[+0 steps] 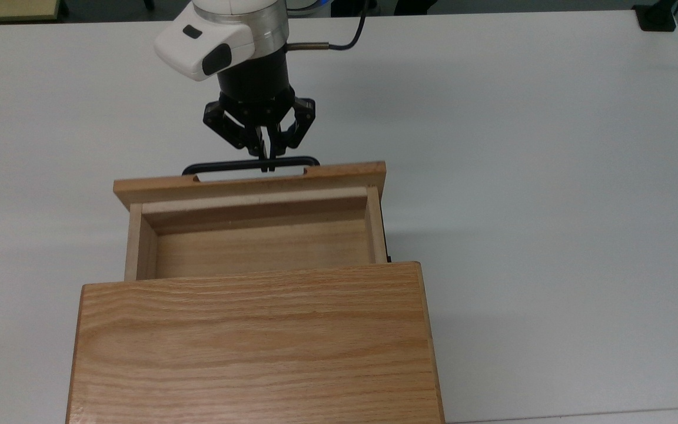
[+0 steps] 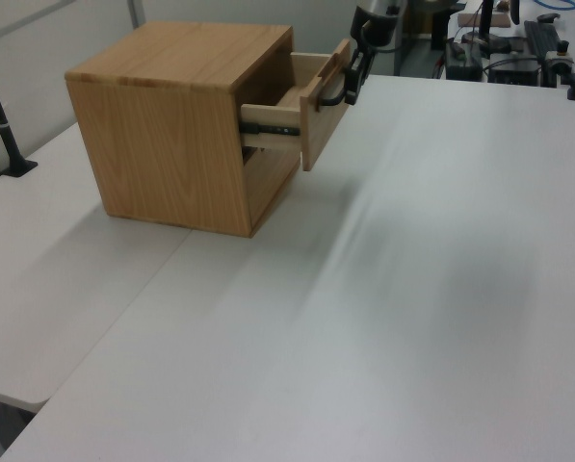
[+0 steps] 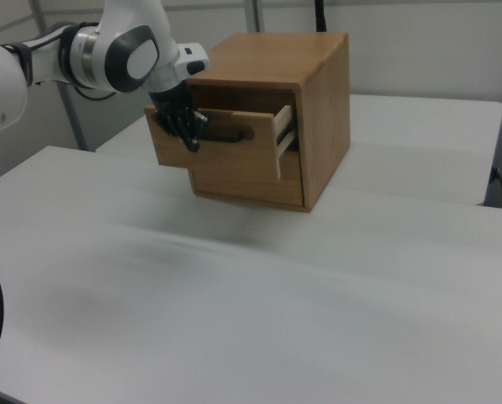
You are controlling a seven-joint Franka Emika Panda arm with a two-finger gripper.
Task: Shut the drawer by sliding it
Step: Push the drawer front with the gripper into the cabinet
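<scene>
The drawer (image 1: 256, 235) stands partly open, projecting from the front of the oak-grained cabinet (image 1: 255, 344) toward the top view's upper edge; roughly a third of its tray interior is exposed. Its front panel (image 3: 213, 143) carries a black bar handle (image 1: 251, 164). The gripper (image 1: 266, 160) is positioned at the handle's middle, fingers drawn close together with the tips touching the bar; whether they clamp it or merely press against it cannot be determined. The cabinet rests on a white table (image 1: 551, 176). A metal slide rail (image 2: 270, 127) is visible along the drawer's side in the left view.
</scene>
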